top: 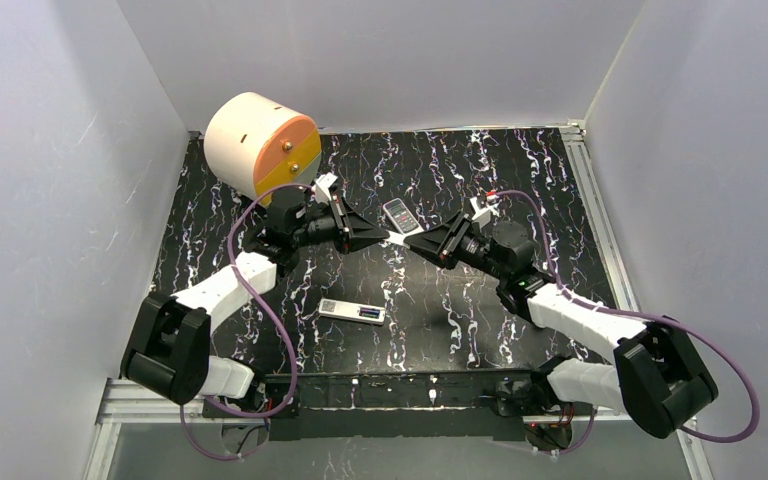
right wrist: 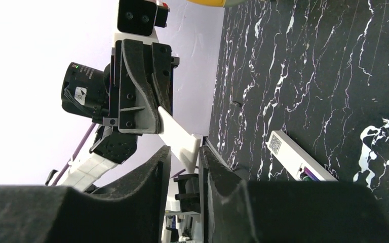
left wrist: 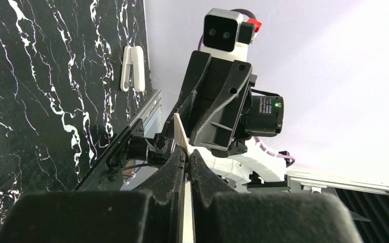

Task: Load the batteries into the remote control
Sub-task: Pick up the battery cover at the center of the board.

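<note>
My left gripper point(top: 384, 236) and my right gripper point(top: 412, 243) meet tip to tip above the middle of the black marbled counter point(top: 520, 160). Both are clenched on the same thin white slab point(right wrist: 175, 132), one at each end. In the wrist views it runs between the fingers point(left wrist: 174, 169) of each gripper and bridges the short gap between them. A grey remote point(top: 400, 214) with a small display shows just beyond that meeting point. I cannot tell whether the slab belongs to it. A white remote point(top: 352, 312) lies flat on the counter nearer my bases, well apart from both grippers. It has a printed code square at one end and an open compartment at the other. The batteries point(right wrist: 310, 175) sit in that compartment as small purple and dark green ends. A cream drum point(top: 255, 140) with an orange and yellow face stands in the far left corner.
</note>
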`<state>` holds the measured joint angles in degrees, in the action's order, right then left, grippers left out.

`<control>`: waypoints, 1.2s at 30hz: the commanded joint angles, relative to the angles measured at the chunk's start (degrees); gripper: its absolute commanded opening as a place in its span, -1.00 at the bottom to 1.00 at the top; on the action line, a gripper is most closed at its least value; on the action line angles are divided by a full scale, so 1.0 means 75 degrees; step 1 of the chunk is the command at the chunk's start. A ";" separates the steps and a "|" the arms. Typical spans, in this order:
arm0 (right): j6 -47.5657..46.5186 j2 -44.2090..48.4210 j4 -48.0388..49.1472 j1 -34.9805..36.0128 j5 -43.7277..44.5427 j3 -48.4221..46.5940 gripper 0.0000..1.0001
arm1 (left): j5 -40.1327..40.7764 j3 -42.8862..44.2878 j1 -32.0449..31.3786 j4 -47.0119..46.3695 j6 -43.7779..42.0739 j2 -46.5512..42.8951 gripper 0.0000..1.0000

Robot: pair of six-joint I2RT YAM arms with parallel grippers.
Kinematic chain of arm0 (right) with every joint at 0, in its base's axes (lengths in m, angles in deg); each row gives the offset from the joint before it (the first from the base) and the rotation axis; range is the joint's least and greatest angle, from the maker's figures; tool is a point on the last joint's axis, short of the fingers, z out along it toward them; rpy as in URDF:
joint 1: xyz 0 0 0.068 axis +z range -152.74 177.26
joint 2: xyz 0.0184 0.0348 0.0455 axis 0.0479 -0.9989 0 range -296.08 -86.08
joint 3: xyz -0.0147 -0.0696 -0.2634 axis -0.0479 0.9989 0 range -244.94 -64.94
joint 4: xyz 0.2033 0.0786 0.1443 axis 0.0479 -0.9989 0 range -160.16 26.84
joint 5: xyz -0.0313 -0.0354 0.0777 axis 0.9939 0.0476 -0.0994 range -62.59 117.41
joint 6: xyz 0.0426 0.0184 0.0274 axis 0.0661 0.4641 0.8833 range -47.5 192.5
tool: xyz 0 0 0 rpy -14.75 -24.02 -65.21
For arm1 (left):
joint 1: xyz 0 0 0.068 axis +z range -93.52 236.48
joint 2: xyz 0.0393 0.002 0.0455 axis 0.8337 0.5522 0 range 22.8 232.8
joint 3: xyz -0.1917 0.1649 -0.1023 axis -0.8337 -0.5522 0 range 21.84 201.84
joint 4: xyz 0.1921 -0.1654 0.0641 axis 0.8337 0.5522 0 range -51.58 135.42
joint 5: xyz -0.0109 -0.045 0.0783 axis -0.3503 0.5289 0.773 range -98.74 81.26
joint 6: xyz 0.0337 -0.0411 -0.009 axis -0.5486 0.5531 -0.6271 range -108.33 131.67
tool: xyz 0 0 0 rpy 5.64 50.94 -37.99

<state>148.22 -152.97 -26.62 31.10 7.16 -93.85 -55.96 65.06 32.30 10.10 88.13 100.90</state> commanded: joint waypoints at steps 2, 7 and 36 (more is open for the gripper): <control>0.0316 -0.0156 0.1053 0.0050 -0.0301 -0.0366 -0.43 | -0.0223 -0.0097 0.0010 -0.0260 0.0105 -0.0344 -1.00; 0.0357 -0.0097 0.1333 0.0055 -0.0250 -0.0219 -0.80 | -0.0226 -0.0158 0.0009 -0.0277 0.0134 -0.0395 -1.00; -0.0955 -0.0256 -0.0910 0.2747 0.2659 0.0993 -0.97 | 0.5608 -0.0737 0.0350 0.7895 -0.5363 -0.2849 0.81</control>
<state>140.77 -152.25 -38.12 48.89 20.69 -88.23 -24.62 61.87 34.64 58.62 52.70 82.39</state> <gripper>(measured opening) 0.041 0.905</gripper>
